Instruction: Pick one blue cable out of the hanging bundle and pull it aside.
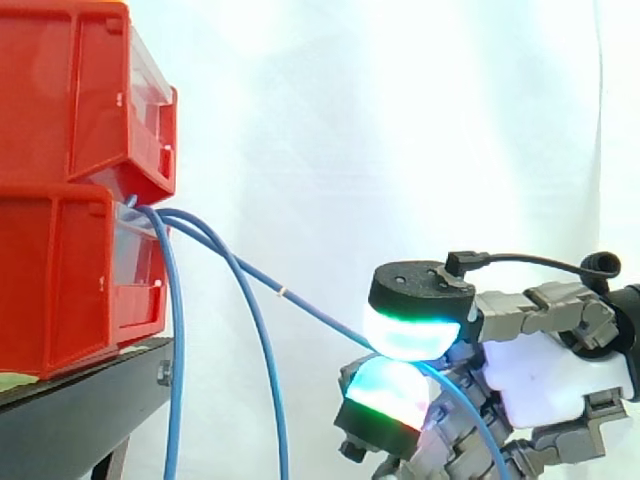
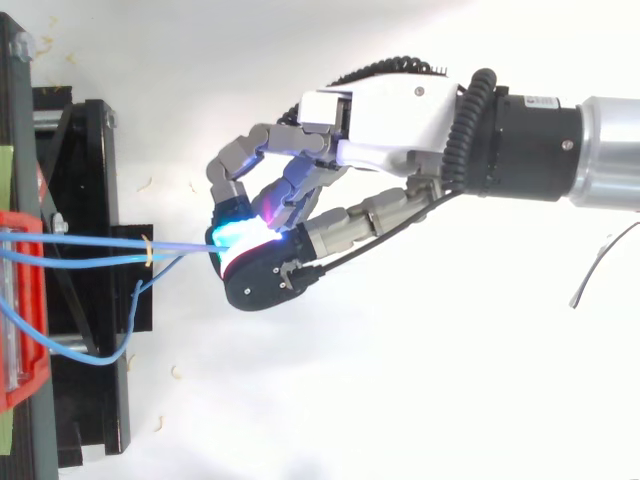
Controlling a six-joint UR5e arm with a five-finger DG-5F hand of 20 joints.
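Well out from the two stacked red bins [image 1: 70, 150], the hand [image 1: 545, 380] has its glowing pads [image 1: 410, 335] clamped together on one blue cable [image 1: 300, 302], stretched taut from between the bins. Two other blue cables [image 1: 177, 350] hang slack just beside the bins, past the black stand [image 1: 80, 410]. Behind the bins is a white curtain [image 1: 400, 120].

You see a hand [image 2: 385, 115] with white palm shell and grey segmented fingers [image 2: 358, 216] — pads [image 1: 410, 335] glow cyan-green — on a black-and-silver wrist [image 2: 560, 150].
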